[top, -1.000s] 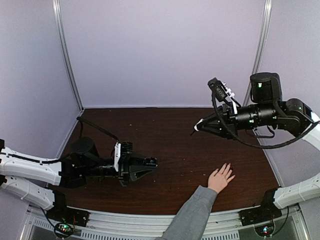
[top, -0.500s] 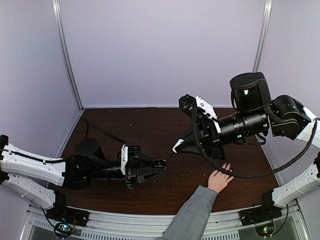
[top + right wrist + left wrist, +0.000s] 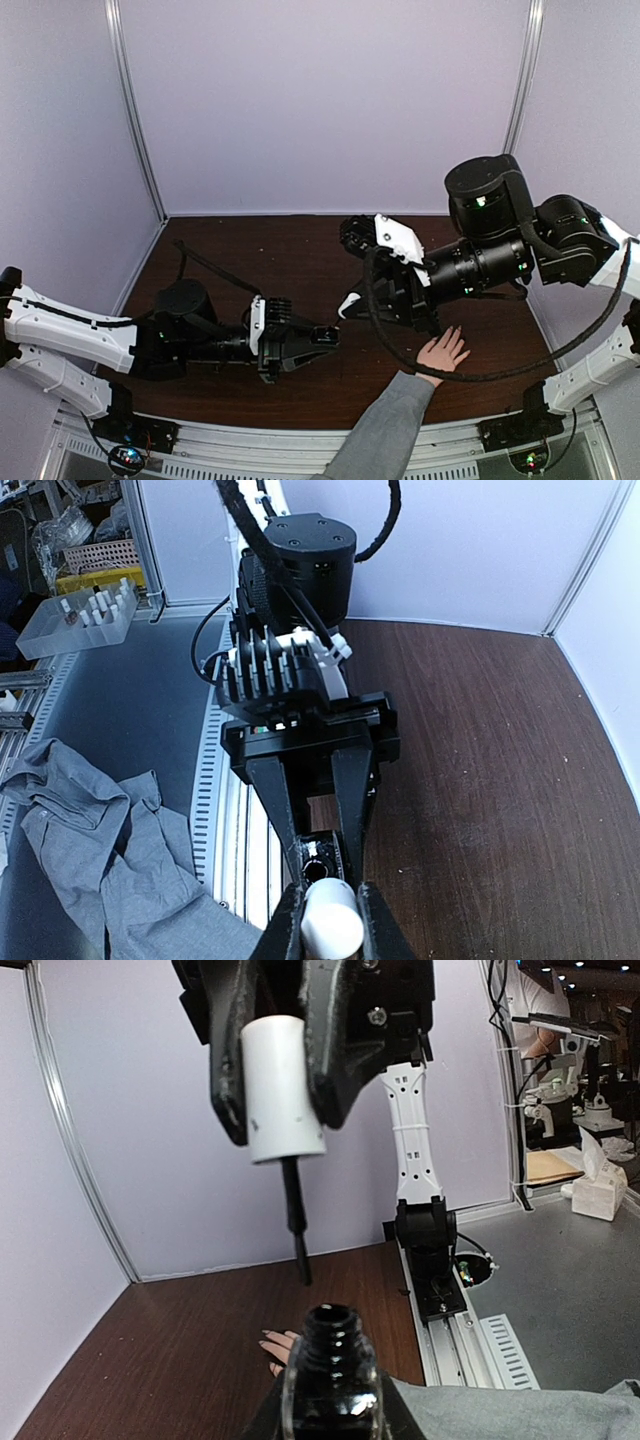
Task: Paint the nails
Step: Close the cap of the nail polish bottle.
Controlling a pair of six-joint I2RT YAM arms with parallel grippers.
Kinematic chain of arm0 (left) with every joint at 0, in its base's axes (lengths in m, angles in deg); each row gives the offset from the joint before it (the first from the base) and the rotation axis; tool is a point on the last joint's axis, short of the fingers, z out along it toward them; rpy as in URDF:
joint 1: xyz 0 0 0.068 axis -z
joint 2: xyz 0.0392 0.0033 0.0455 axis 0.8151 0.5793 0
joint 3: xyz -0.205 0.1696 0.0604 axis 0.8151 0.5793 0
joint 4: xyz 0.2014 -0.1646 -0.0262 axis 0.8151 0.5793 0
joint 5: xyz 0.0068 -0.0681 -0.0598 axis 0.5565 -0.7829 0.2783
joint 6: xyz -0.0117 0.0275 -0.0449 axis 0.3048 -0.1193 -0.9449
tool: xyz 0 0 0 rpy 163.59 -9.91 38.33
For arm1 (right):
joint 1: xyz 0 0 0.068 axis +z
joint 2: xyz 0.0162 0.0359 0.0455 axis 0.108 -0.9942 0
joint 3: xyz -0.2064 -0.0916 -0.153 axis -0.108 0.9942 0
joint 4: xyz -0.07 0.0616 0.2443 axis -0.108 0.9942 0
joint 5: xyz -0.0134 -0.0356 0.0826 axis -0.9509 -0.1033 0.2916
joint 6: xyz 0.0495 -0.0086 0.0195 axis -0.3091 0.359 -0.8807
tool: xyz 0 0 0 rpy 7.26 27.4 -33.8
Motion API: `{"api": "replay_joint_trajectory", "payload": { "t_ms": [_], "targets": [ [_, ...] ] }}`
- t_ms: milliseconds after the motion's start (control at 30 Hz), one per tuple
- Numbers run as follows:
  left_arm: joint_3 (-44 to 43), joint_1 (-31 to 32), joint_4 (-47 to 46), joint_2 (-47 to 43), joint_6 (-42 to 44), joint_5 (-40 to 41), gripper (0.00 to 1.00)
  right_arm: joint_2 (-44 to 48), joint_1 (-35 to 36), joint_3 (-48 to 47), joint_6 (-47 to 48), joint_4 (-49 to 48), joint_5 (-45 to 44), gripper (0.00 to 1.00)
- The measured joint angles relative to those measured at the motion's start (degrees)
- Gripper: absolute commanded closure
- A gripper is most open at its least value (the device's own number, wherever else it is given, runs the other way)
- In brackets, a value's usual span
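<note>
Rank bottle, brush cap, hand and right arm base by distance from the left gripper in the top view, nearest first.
1. bottle: clamped in the left gripper itself.
2. brush cap: close by, up and right of the fingertips in the view.
3. hand: flat on the table, farther right.
4. right arm base: near-right table edge, farthest.

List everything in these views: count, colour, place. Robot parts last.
polish bottle: one, dark, uncapped, gripped in the left pincer
brush cap: one, white with a dark brush stem, gripped in the right pincer, close to the bottle's mouth
hand: one, light-skinned, fingers spread, on the table's near right
nails: on that hand, too small to count
sleeve: one, grey, at the near edge
table: one, dark brown wood
cloth: one, grey, crumpled, off the table
left pincer: one, black, shut
right pincer: one, black, shut
</note>
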Motion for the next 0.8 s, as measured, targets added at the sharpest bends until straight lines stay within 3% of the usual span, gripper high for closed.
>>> {"api": "replay_joint_trajectory", "payload": {
  "t_ms": [800],
  "targets": [
    [-0.76,0.00,-0.07,0.90,-0.04,0.04,1.00,-0.46,0.59,0.02,0.00,-0.09,-0.57,1.00]
  ]
}}
